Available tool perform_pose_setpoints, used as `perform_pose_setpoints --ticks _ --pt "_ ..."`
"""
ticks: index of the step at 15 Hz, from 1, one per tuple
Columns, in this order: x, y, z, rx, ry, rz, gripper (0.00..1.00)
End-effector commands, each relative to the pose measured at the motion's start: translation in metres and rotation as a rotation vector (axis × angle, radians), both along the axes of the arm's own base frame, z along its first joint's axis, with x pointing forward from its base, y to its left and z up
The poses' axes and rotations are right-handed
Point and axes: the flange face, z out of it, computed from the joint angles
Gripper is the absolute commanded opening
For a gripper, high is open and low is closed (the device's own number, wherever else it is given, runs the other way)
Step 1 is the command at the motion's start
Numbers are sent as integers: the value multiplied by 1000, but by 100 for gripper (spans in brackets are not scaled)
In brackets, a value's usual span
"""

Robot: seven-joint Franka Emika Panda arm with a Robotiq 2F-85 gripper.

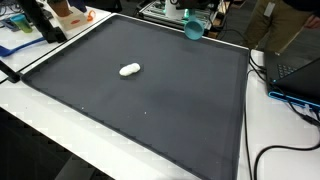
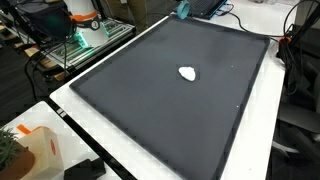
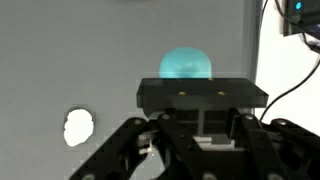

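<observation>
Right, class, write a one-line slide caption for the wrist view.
Black gripper shut on a translucent teal plastic ladle above a dark grey mat, small white rounded lump lying apart.

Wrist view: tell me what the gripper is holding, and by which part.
The gripper looks shut on the teal ladle; its own body hides the contact, so the held part cannot be told.
</observation>
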Motion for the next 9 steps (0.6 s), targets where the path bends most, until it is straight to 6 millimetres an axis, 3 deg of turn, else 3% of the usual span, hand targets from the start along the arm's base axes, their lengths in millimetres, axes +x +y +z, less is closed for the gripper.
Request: perform_pose_setpoints --ticks 1,4,6,7,8,9 --pt "5 -26 25 -115 -40 82 22" --pt "17 -49 46 -244 -83 182 22" --pt "27 -67 49 -306 -84 233 22" --pt "33 -77 49 -328 -91 229 22" --pt "40 -88 47 -283 -111 117 22" --pt "30 -72 50 -284 -104 176 47"
